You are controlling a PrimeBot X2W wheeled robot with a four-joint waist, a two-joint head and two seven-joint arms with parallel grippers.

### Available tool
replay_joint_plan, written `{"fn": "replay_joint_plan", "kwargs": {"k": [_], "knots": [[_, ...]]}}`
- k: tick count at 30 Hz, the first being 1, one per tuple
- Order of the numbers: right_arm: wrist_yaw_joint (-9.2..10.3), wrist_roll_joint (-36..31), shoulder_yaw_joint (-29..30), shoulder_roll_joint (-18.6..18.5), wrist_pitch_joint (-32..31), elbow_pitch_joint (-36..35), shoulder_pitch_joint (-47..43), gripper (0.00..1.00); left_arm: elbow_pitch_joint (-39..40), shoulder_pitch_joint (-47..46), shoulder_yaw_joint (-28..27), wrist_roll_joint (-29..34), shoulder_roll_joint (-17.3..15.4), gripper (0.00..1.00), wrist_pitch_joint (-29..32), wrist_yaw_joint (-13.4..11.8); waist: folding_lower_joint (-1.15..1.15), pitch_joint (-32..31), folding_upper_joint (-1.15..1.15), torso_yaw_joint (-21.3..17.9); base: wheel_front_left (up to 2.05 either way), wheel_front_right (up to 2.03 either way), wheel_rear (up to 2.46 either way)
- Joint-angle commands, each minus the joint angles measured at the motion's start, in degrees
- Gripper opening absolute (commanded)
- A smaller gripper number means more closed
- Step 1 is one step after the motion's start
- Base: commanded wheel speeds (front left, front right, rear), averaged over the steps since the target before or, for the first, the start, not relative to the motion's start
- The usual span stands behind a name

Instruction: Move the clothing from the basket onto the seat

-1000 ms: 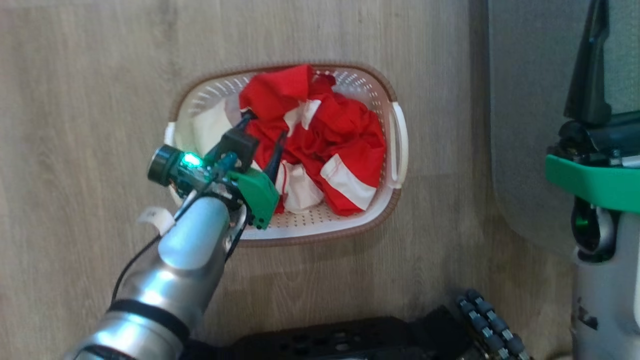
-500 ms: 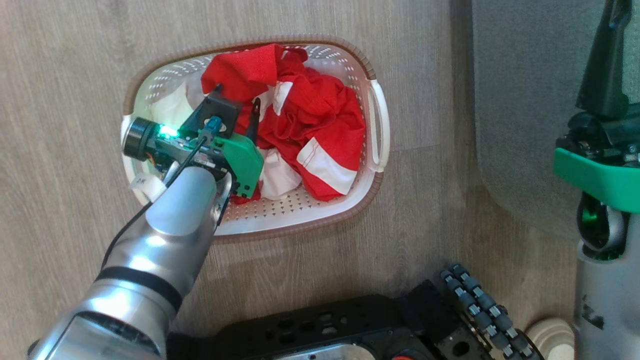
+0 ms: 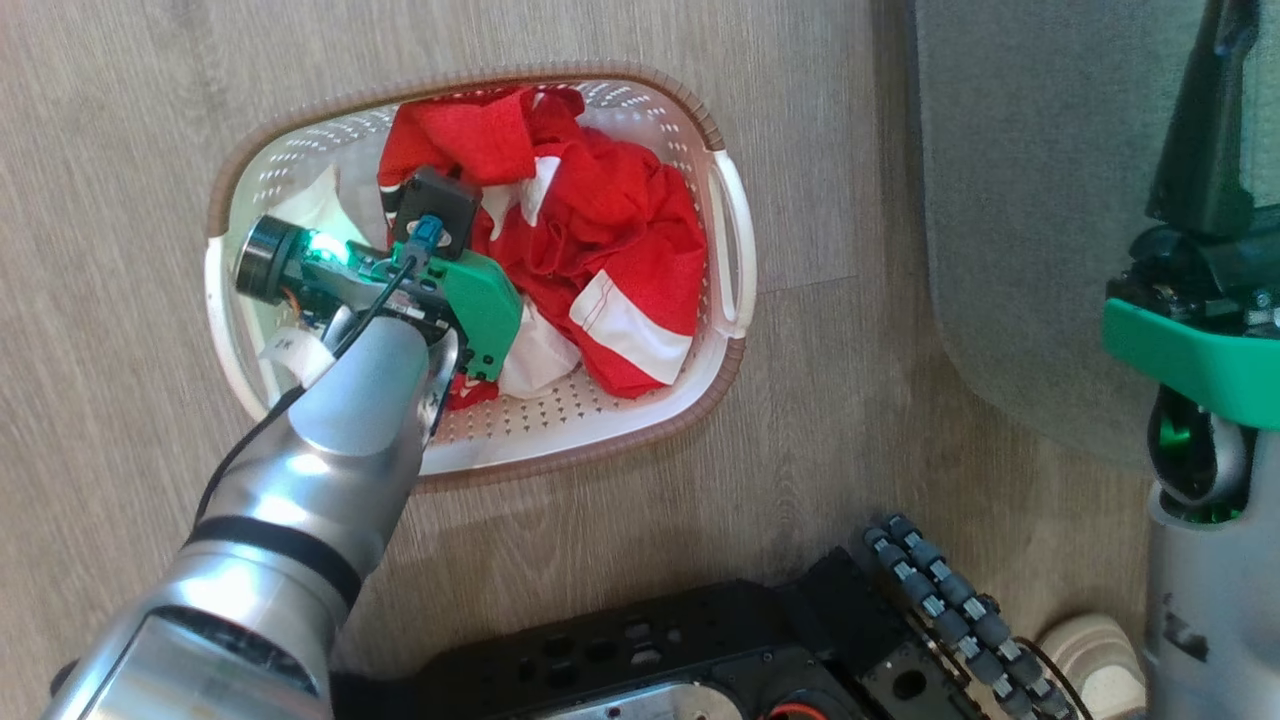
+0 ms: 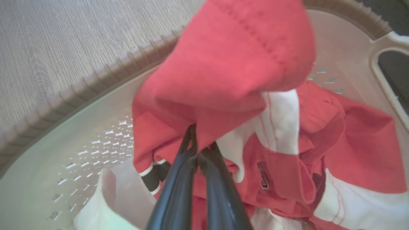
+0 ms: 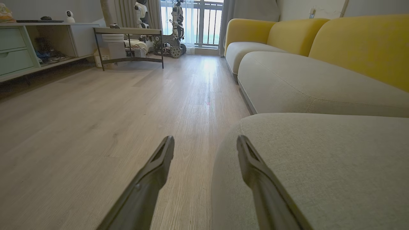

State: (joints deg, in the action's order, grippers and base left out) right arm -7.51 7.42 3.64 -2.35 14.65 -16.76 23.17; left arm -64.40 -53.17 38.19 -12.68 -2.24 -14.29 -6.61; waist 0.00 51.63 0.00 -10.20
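Pinching clothing [image 4: 223, 57], left jaws newly closed

A brushed-silver left forearm [image 3: 350, 430] with a black band [image 3: 275, 552] bears a green plastic wrist housing [image 3: 485, 315], thin black cable [image 3: 383, 296] and white paper tag [image 3: 290, 352]; the right gripper [image 5: 204, 140] has long, dark, tapered fingers [image 5: 153, 172]; the black base [image 3: 650, 660] has grey-rollered wheels [image 3: 940, 600].

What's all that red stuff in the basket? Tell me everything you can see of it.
The clothing is bright red soft fabric with white stripes and panels, like sports jerseys, crumpled in a heap inside the white perforated basket. How many pieces there are I cannot tell. Stitched seams show up close. The left gripper is shut on a red fold of it.
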Motion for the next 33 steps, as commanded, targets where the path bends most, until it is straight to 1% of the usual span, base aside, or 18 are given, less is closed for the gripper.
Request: {"fn": "replay_joint_plan", "kwargs": {"k": [1, 6, 9, 15, 17, 25, 27, 28, 33], "knots": [[0.02, 0.4, -0.7, -0.5, 0.3, -2.0, -0.7, 1.00, 1.2, 0.7, -0.6, 0.1, -0.6, 0.00, -0.7, -0.2, 0.00, -0.1, 0.00, 0.0, 0.00, 0.00, 0.00], [0.02, 0.3, -0.3, -0.5, 0.3, -1.0, -0.8, 1.00, 4.1, 2.3, -0.6, -1.0, -0.6, 0.00, -0.7, 0.4, 0.00, -1.7, 0.00, 0.8, 0.00, 0.00, 0.00], [0.02, 0.1, -0.7, -0.5, 0.3, 0.2, -1.0, 1.00, 7.1, 4.3, -1.3, -2.8, -0.6, 0.00, -0.7, 1.9, 0.00, -3.7, 0.00, 1.4, 0.00, 0.00, 0.00], [0.02, -0.1, -1.6, -0.5, 0.3, 3.6, -2.0, 1.00, 13.9, 9.1, -2.8, -3.7, -0.6, 0.00, -0.7, 3.3, 0.00, -9.5, 0.00, 3.2, 0.00, 0.00, 0.00], [0.02, -0.2, -1.7, -0.5, 0.3, 4.7, -2.6, 1.00, 16.1, 11.0, -3.2, -3.6, -0.6, 0.00, -0.7, 4.4, 0.00, -11.9, 0.00, 3.7, 0.00, 0.00, 0.00], [0.02, -1.2, -1.8, -0.5, 0.3, 9.9, -6.8, 1.00, 23.2, 17.5, -5.5, -2.8, -1.2, 0.00, -0.7, 7.2, 0.00, -23.7, 0.00, 6.6, 0.00, 0.00, 0.00], [0.02, -1.4, -1.8, -0.5, 0.3, 11.5, -8.2, 1.00, 24.5, 18.7, -5.7, -2.7, -1.1, 0.00, -0.7, 7.8, 0.00, -27.2, 0.00, 7.3, 0.00, 0.00, 0.00], [0.02, -1.6, -1.8, -0.5, 0.3, 13.1, -9.7, 1.00, 25.4, 19.7, -5.9, -2.7, -1.1, 0.00, -0.7, 8.3, 0.00, -30.6, 0.00, 8.0, 0.00, 0.00, 0.00], [0.02, -1.9, -1.7, -0.5, 0.3, 16.8, -14.2, 1.00, 25.9, 20.5, -6.2, -3.6, -1.1, 0.00, -0.7, 9.4, 0.00, -39.6, 0.00, 9.6, 0.00, 0.00, 0.00]]}}
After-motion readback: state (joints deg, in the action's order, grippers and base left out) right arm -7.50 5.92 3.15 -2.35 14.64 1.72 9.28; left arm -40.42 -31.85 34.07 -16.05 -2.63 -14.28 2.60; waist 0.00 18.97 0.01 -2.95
